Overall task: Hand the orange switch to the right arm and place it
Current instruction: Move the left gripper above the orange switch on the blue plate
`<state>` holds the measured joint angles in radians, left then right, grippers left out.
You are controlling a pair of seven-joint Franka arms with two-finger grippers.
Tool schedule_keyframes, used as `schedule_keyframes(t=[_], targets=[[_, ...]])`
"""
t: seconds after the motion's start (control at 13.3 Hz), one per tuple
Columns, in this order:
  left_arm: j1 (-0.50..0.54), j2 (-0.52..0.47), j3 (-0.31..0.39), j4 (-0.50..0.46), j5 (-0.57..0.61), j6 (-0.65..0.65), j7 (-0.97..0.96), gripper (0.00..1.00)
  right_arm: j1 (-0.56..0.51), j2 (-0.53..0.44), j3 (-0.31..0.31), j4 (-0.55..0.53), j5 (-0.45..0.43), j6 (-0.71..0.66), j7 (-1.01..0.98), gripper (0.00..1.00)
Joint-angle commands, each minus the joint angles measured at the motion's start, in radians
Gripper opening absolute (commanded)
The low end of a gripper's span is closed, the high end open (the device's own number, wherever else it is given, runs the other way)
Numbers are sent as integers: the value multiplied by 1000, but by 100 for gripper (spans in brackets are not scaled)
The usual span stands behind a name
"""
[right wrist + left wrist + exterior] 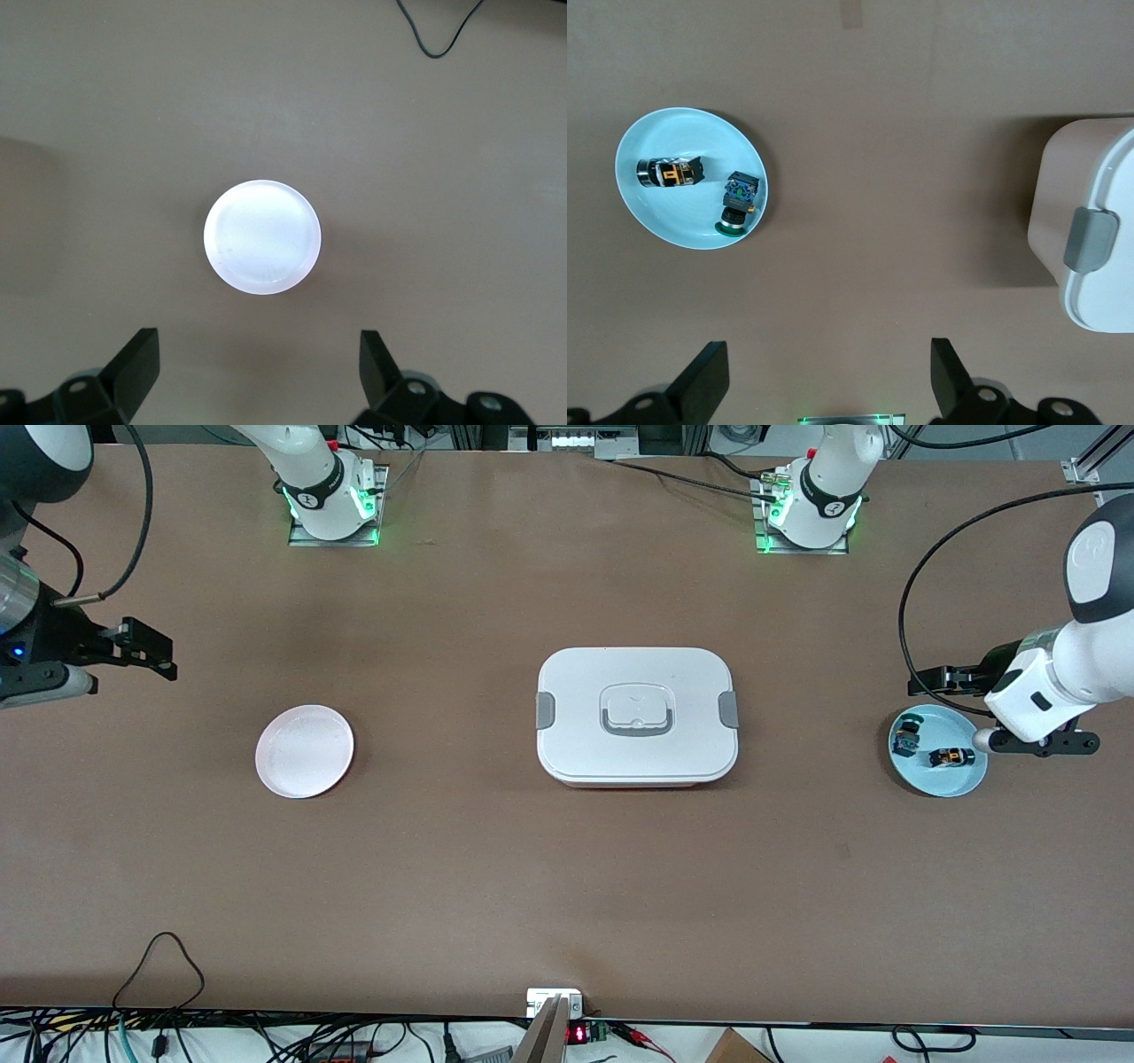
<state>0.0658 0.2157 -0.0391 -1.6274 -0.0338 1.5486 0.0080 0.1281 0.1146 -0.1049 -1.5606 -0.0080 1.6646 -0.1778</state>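
Front view puts the orange switch (951, 757) on its side at about four o'clock on the light-blue plate (937, 751), which sits at three o'clock from the closed white lunch box (636, 715) at the table's (443, 886) middle. The green-capped switch (906, 738) shares that plate at about ten o'clock, close by but not touching. The left gripper (1005, 710) hangs over the plate's twelve o'clock rim, fingers spread wide and empty. The likeliest slip is closing on the wrong switch, or nudging the green one while coming down, since the two lie near each other in a shallow dish. The orange one is small and lies tipped, so a pinch across its round cap could let it roll or squirt out. The plate itself may slide if a fingertip catches its rim. The handover would probably happen over the lunch box, and a short grip leaves the other gripper little to take, so a drop onto the lid is possible. In the right wrist view the right gripper (257, 372) waits spread and empty, up over the table near the pale plate (262, 236), at nine o'clock from the box. Nothing blocks that plate.
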Motion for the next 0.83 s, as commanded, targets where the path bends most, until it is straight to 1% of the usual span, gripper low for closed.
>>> schedule_keyframes(t=[0.0,0.08,0.3,0.45,0.75], targets=[[45,46,-2,-5,20,27,27,100,-7,106,2,10,-3,15,-3,100],[64,63,-1,-17,20,59,41,100,-10,126,-1,11,-1,14,-5,100],[127,100,-2,-72,18,137,96,100,-5,131,-1,11,-4,17,-11,100],[138,129,-1,-74,18,146,98,100,-8,131,-1,11,-4,18,-9,100],[157,162,-1,-109,22,224,101,100,-10,131,-1,11,-3,17,-9,100]])
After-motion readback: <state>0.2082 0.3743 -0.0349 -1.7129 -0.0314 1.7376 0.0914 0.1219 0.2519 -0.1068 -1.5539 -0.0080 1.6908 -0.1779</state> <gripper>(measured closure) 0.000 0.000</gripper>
